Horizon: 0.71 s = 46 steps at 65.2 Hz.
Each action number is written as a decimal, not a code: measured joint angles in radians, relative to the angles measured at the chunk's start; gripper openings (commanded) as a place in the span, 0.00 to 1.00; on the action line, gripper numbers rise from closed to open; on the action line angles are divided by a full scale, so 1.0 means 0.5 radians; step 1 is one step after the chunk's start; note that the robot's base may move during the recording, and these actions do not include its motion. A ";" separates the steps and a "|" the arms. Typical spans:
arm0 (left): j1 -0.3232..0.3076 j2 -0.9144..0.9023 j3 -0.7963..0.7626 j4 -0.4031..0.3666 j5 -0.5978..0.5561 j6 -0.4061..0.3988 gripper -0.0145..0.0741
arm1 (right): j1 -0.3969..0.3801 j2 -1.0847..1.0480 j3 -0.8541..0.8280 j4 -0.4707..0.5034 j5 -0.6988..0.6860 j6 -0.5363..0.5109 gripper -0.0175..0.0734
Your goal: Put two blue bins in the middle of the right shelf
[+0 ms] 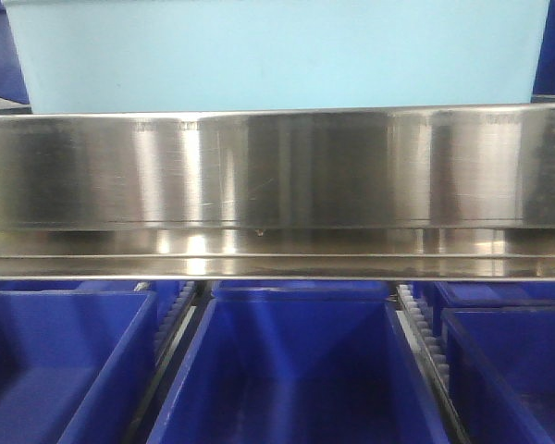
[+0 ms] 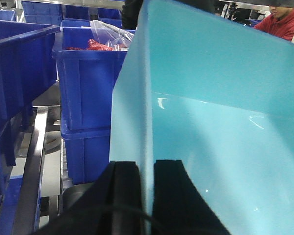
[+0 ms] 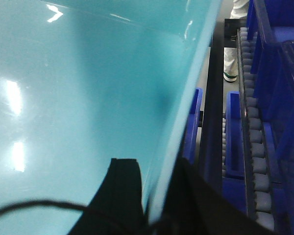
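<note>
I am holding the pale blue bin just above the shelf's steel rail, left gripper and right gripper each pinching a side wall, dark blue crates below.

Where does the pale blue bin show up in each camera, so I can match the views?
Front view: the pale blue bin spans the top, above the steel rail.
Left wrist: the pale blue bin fills the right side; the left hand grips its wall at the bottom.
Right wrist: the pale blue bin fills left and centre; the right hand grips its wall.
Shared landmark: dark blue crates.
</note>
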 measured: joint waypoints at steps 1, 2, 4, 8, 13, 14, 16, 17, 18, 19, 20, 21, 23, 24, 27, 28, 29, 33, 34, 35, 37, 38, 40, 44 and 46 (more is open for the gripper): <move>0.000 0.000 0.000 0.000 0.000 0.000 0.04 | 0.000 0.000 0.000 0.000 0.000 0.000 0.03; 0.000 0.000 0.000 0.000 0.000 0.000 0.04 | 0.000 0.000 0.000 0.000 0.000 0.000 0.03; 0.000 0.000 0.000 0.000 0.000 0.000 0.04 | 0.000 0.000 0.000 0.000 0.000 0.000 0.03; 0.000 0.000 0.000 0.000 0.000 0.000 0.04 | 0.000 0.000 0.000 0.000 0.000 0.000 0.03; 0.000 0.000 0.000 0.000 0.000 0.000 0.04 | 0.000 0.000 0.000 0.000 0.000 0.000 0.03; 0.000 0.000 0.000 0.000 0.000 0.000 0.04 | 0.000 0.000 0.000 0.000 0.000 0.000 0.03; 0.000 0.000 0.000 0.000 0.000 0.000 0.04 | 0.000 0.000 0.000 0.000 0.000 0.000 0.03; 0.000 0.000 0.000 0.000 0.000 0.000 0.04 | 0.000 0.000 0.000 0.000 0.000 0.000 0.03; 0.000 0.000 0.000 0.000 0.000 0.000 0.04 | 0.000 0.000 0.000 0.000 0.000 0.000 0.03; 0.000 0.000 0.000 0.000 0.000 0.000 0.04 | 0.000 0.000 0.000 0.000 0.000 0.000 0.03; 0.000 0.000 0.000 0.000 0.000 0.000 0.04 | 0.000 0.000 0.000 0.000 0.000 0.000 0.03; 0.000 0.000 0.000 0.000 0.000 0.000 0.04 | 0.000 0.000 0.000 0.000 0.000 0.000 0.03; 0.000 0.000 0.000 0.000 0.000 0.000 0.04 | 0.000 0.000 0.000 0.004 0.000 0.000 0.03; 0.000 0.000 0.000 0.000 0.000 0.000 0.04 | 0.000 0.000 0.000 0.004 0.000 0.000 0.03; 0.000 0.000 0.000 0.000 0.005 0.000 0.04 | 0.000 0.000 0.000 0.008 0.000 0.000 0.03; 0.000 0.000 0.000 0.000 0.014 0.000 0.04 | 0.000 0.000 0.000 0.008 0.000 0.000 0.03; 0.000 0.000 0.000 0.000 0.021 0.000 0.04 | 0.000 0.000 0.000 0.011 0.000 0.000 0.03; 0.000 0.000 0.000 0.000 0.075 0.000 0.04 | 0.000 0.000 0.000 0.013 0.004 0.000 0.03; 0.000 0.000 0.000 0.000 0.096 0.000 0.04 | 0.000 0.000 0.000 0.013 0.004 0.000 0.03; 0.000 0.000 0.000 0.000 0.117 0.000 0.04 | 0.000 0.000 0.000 0.013 0.009 0.000 0.03; 0.000 0.000 -0.001 -0.004 0.172 0.000 0.04 | 0.000 0.000 0.000 0.013 0.021 0.000 0.03; 0.000 0.000 -0.001 -0.004 0.202 0.000 0.04 | 0.000 0.000 0.000 0.013 0.025 0.000 0.03; 0.000 0.000 -0.001 -0.004 0.263 0.000 0.04 | 0.000 0.000 0.000 0.016 0.040 0.000 0.03; 0.000 0.000 -0.001 -0.004 0.396 -0.004 0.04 | 0.000 0.000 0.000 0.027 0.069 -0.004 0.03; 0.000 0.000 -0.001 0.006 0.480 -0.004 0.04 | 0.000 0.000 0.000 0.038 0.080 -0.009 0.03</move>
